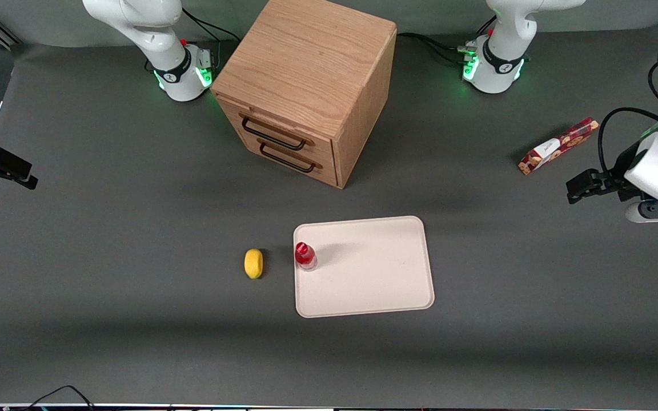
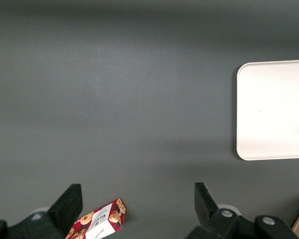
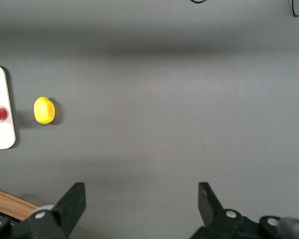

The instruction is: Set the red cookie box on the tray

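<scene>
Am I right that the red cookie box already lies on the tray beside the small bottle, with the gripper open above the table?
Not quite: the front view shows the red cookie box on the table, apart from the tray. The bottle stands on the tray, and the open gripper hovers near the box.

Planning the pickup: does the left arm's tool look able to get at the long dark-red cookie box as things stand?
Probably yes: the open tool hangs beside the long dark-red cookie box, which lies alone on the grey table with nothing between them.

The dark grey matte table (image 1: 135,240) carries a light oak two-drawer cabinet (image 1: 306,85), a flat cream-white rectangular tray (image 1: 374,274), a small yellow lemon-shaped object (image 1: 253,263) beside the tray, and a long slim dark-red cookie box (image 1: 557,145) toward the working arm's end. The left gripper (image 1: 577,190), fingers apart, hovers near that box.
</scene>
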`<action>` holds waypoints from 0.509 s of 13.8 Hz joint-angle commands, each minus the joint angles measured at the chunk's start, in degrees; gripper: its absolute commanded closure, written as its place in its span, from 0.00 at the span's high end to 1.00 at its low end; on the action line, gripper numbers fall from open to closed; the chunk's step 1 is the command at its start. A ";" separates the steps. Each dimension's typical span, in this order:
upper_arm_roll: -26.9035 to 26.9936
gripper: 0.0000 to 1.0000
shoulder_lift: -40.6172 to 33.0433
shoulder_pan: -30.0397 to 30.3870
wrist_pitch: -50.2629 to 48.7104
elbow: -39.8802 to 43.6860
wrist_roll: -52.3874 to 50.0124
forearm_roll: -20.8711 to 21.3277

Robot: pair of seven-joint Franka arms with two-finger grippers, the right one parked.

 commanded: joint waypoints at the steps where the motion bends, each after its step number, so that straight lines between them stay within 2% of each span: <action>1: 0.46 1.00 0.70 -0.46 -1.02 1.80 1.40 -0.06; 7: 0.46 1.00 0.97 -0.46 -1.11 2.15 1.58 0.03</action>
